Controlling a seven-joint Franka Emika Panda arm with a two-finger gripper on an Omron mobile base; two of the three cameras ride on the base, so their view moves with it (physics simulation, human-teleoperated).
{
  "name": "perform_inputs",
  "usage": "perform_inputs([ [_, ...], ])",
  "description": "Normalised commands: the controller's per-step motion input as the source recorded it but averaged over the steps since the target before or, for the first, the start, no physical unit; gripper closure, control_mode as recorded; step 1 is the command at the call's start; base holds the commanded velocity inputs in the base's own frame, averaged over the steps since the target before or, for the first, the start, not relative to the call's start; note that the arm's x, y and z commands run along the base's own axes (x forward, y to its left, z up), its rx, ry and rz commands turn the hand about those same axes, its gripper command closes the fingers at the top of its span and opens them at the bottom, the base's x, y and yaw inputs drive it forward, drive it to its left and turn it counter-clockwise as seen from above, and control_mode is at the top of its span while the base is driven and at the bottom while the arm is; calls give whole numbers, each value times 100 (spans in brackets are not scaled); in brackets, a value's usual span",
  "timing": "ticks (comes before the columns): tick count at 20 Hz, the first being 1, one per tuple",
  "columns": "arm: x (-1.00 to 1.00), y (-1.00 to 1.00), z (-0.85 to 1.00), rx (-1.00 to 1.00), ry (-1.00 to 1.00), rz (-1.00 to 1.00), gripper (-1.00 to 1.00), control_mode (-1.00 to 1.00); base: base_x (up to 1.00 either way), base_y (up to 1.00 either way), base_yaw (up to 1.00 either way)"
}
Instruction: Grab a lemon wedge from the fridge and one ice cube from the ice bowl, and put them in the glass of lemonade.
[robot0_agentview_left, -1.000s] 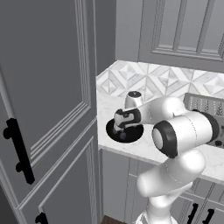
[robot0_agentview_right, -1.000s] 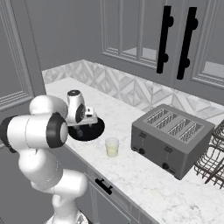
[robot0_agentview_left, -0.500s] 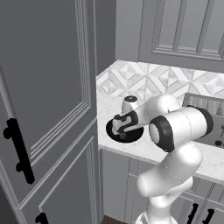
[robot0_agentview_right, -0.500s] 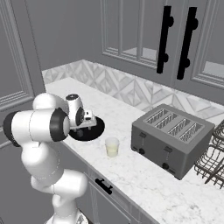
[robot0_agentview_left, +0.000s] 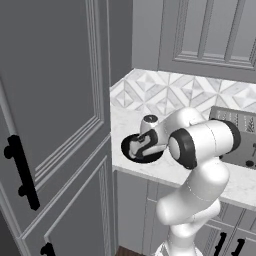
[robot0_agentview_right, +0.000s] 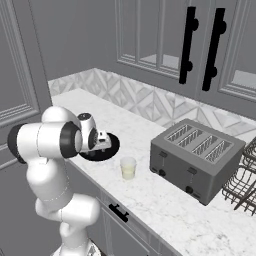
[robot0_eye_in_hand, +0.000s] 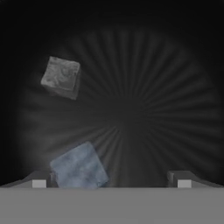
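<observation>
Ice bowl (robot0_eye_in_hand: 131, 52): 2 cubes (robot0_eye_in_hand: 78, 168) left side, rest free.

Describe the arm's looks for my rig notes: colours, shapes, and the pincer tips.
The arm is built of glossy white rounded links, fat and tube-like, joined by dark black bands at the joints. Its wrist ends in a white hand with dark parts. No cables or markings can be made out. In the hand view the pincer shows two small dark finger tips with pale square patches.

Two base views from behind, left and right, sharing the ice bowl (robot0_agentview_left: 131, 150), hand view close inside it
</observation>
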Motion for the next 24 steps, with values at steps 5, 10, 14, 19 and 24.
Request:
perform_inputs([
  [5, 2, -17, -1, 0, 0, 4, -100, -100, 0, 0, 0],
  [10, 7, 7, 8, 0, 5, 3, -100, -100, 0, 0, 0],
  [14, 7, 12, 1, -1, 3, 2, -100, -100, 0, 0, 0],
  [19, 0, 0, -18, 0, 0, 1, -100, -100, 0, 0, 0],
  [24, 0, 0, -31, 0, -1, 0, -100, -100, 0, 0, 0],
])
